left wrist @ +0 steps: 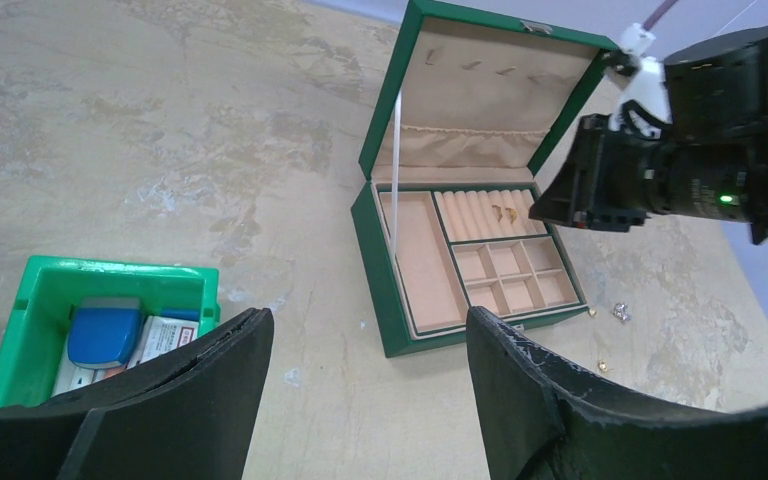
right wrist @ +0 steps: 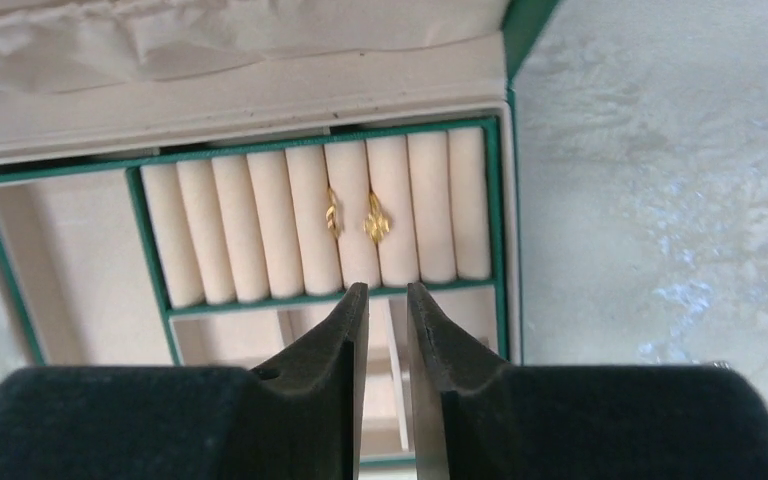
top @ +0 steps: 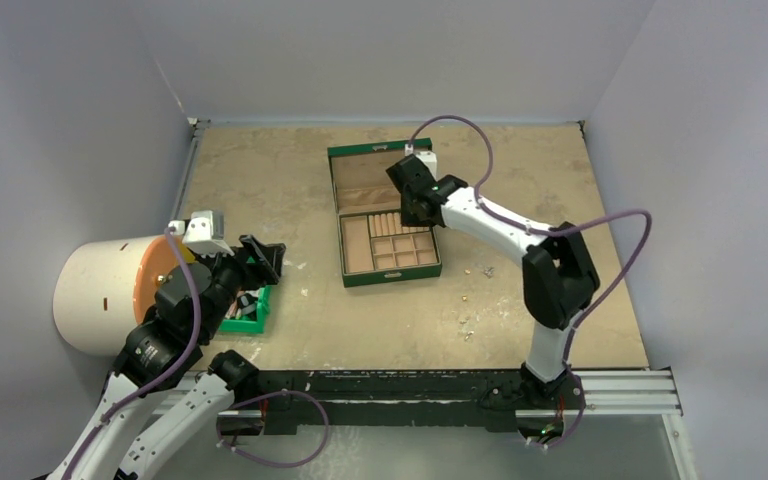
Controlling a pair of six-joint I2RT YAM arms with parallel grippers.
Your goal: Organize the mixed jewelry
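From above, the green jewelry box (top: 392, 277) lies open in the middle of the table (top: 260, 190). The right gripper (top: 412, 205) hangs over its back right part, too small here to judge the jaws. A few loose pieces (top: 466, 322) are scattered on the bare table to the right of the box and nearer the arms. The left gripper (top: 263, 262) sits off to the left above a small green bin (top: 260, 312), next to a white drum (top: 95, 295).

The left wrist camera shows its own two black fingers spread wide with nothing between them. Beyond them the box lid stands up, and two small gold pieces (left wrist: 505, 212) are tucked into the cushion rolls (left wrist: 465, 215). More tiny pieces lie on the table just right of the box.

The right wrist camera looks down at a slant onto the rolls. The jaws are parted by a narrow gap and hold nothing. The two gold pieces sit in neighbouring slots between the rolls, just beyond the fingertips and clear of them.
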